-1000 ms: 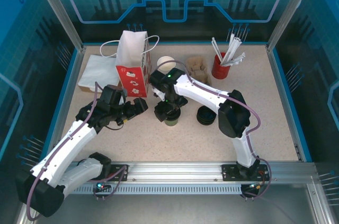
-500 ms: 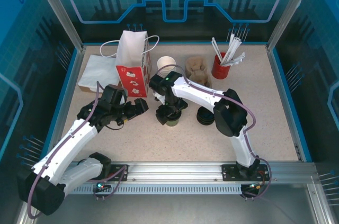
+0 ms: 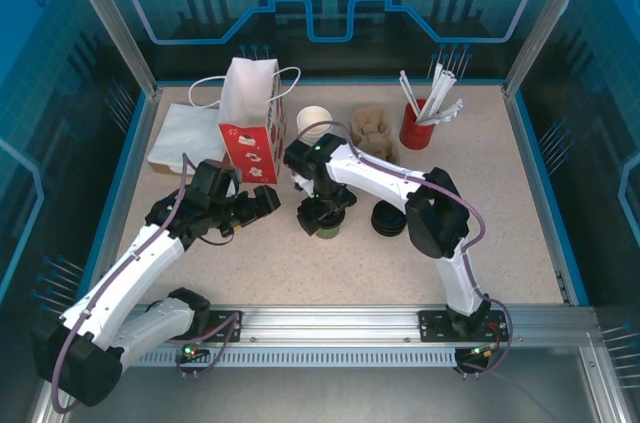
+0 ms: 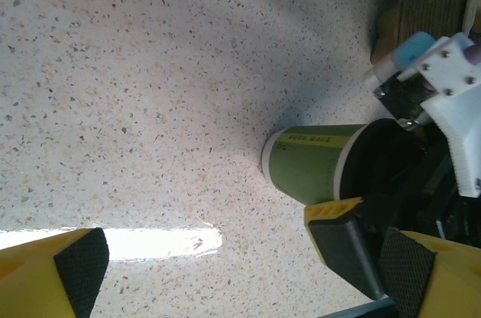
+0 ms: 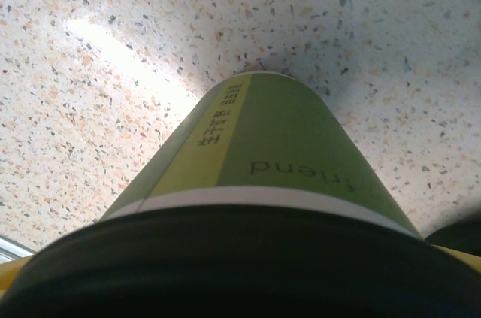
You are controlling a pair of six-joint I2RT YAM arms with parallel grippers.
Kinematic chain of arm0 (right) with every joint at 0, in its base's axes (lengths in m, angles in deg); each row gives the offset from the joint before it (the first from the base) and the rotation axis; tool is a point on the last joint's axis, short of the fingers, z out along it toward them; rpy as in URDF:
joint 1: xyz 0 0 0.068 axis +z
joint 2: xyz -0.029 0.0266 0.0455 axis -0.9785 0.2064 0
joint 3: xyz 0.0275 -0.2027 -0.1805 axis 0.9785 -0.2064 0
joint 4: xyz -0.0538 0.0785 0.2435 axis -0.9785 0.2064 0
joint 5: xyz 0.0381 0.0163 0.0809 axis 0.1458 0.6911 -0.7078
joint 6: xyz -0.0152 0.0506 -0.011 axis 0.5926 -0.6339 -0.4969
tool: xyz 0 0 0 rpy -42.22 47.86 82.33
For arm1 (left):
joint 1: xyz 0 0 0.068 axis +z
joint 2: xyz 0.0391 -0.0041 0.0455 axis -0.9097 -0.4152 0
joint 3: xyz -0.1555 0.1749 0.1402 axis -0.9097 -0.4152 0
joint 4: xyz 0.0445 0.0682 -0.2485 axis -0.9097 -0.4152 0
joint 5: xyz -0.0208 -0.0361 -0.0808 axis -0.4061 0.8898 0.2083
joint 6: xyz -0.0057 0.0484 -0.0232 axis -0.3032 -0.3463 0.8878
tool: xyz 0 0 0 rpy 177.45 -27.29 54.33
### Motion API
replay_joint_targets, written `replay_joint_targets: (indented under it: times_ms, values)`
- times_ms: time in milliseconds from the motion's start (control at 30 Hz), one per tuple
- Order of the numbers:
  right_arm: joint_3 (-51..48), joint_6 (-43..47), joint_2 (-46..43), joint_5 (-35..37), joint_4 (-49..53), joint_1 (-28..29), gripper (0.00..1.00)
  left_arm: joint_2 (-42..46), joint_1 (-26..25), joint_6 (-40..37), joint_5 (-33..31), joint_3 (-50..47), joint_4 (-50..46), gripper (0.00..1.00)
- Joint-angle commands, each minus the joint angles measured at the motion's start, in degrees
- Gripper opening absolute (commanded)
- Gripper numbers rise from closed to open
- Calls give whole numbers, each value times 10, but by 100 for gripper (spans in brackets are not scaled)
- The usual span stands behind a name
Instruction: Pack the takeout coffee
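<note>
Because it is thin paper under a push-on plastic lid, the coffee cup (image 3: 322, 227) should be light if empty, top-heavy and liable to slosh if full, and easy to dent. It stands upright near the middle of the surface (image 3: 300, 278), with the paper bag (image 3: 250, 128) at its eleven o'clock. The right fingers (image 3: 322, 209) hang directly over the cup, low around its black lid (image 4: 379, 160); whether they press on it yet I cannot tell. The left fingers (image 4: 75, 265) are spread wide and hold nothing, waiting at the cup's nine o'clock. The stiffest place to hold looks like the rolled rim just under the lid. A squeeze lower down on the green wall would likely buckle it, and the smooth lid could pop off.
</note>
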Motion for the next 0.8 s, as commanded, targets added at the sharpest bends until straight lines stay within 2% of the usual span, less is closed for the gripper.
replay_joint_targets:
  times_ms: [0,233,333,433,567,767]
  values:
    - [-3,-14,-57,-7,40,-11,83,7,5,-15,-7,10,-10,97]
    - [-32,-38,-149,-8,82,-46,82,24,5,-28,-19,20,5,97]
    - [-51,-43,-194,2,101,-87,82,34,6,-46,-37,30,4,97]
    - [-72,-34,-237,11,113,-148,82,39,6,-69,-66,49,-16,99]
    - [-102,2,-276,12,109,-255,82,46,7,-95,-83,65,-30,99]
    - [-113,52,-264,12,78,-381,81,70,8,-100,-116,65,-26,99]
